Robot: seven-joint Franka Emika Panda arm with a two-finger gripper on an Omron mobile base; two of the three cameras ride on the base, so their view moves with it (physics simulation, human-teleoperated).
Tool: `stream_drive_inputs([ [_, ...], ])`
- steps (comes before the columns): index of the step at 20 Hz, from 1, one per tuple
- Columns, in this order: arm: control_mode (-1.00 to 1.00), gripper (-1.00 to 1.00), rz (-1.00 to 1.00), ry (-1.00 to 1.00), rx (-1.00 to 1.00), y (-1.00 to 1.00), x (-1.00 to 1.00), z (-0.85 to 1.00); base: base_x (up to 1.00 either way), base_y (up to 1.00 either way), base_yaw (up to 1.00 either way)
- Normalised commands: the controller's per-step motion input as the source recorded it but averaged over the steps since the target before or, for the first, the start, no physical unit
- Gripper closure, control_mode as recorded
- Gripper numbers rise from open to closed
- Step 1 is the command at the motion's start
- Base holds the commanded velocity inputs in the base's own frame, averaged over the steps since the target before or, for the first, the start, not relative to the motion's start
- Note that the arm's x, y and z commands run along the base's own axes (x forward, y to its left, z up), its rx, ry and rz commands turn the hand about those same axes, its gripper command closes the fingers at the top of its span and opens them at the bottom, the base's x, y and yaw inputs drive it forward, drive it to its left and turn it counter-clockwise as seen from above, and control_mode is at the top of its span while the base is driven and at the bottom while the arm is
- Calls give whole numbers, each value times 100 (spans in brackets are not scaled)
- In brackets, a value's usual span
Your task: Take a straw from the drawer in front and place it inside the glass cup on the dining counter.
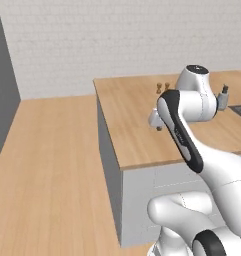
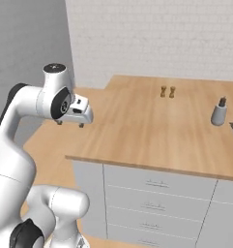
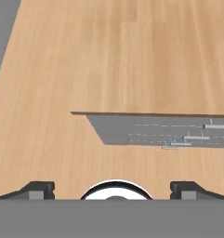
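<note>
My gripper (image 2: 70, 124) hangs open and empty, fingers pointing down, over the floor in front of a counter (image 2: 137, 131) with a light wooden top and a pale grey base. I cannot tell whether this is the dining counter. Several shut drawer fronts (image 2: 156, 183) with slim bar handles line the counter's front. In the hand view those drawer fronts (image 3: 192, 135) lie below the counter edge, with the gripper (image 3: 113, 188) wide open. From the left base view the gripper (image 1: 157, 124) sits behind my forearm. The straw and the glass cup are out of view.
A grey soap-dispenser bottle (image 2: 218, 112) stands at the counter's right, beside a dark sink edge (image 1: 240, 111). Two small brown shakers (image 2: 167, 91) stand near the far edge. Wooden floor (image 1: 47, 170) spreads to the counter's left, up to a white brick wall (image 1: 92, 45).
</note>
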Motion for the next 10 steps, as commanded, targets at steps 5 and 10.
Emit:
stream_drive_inputs([
  [5,100,-100,0,0,0,0,0,0,2,41,0],
  [10,100,-100,0,0,0,0,0,0,0,46,0],
])
